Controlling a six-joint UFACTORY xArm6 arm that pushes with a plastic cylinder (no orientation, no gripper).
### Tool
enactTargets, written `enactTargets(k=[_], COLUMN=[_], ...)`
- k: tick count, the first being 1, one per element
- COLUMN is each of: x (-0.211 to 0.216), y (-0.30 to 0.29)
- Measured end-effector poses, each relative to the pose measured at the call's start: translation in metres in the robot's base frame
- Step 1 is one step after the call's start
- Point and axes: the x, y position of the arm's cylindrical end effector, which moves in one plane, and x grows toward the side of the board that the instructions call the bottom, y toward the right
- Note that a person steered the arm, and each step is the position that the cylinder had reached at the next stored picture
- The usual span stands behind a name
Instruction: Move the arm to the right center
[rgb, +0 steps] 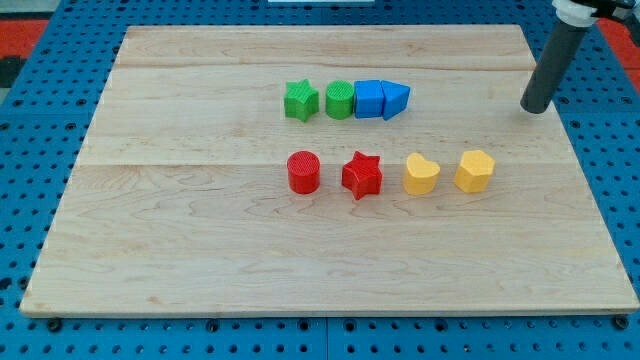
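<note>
my tip: sitting at (536, 108), upper right part of the table (200, 260), well clear of every block, nothing touching it
jaws: none on this rig, just the bare rod, so nothing to open or close
target spot: right center, which I read as the bare wood below my tip toward the view's bottom, along the right edge
nearest block: yellow hexagon-ish block (474, 171), down and to the view's left of my tip, apart from it
its neighbour: yellow heart (421, 174) just beside it, then red star (362, 176) and red cylinder (303, 172) further left in the same row
top row: green star (301, 100), green cylinder (340, 99), blue cube (369, 99), blue triangle (394, 99), packed close, well left of my tip
main risk: if I drift left on the way down I'd clip the yellow hexagon and shove it into the heart, messing the row
other risk: overshooting right and sliding off the table edge onto the blue pegboard (620, 150)
my guess: a straight pull toward the view's bottom looks safe
</note>
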Motion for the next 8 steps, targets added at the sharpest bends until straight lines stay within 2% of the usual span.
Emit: enactTargets(k=[3, 5, 8], x=[0.002, 0.028, 0.041], y=[0.000, 0.000, 0.000])
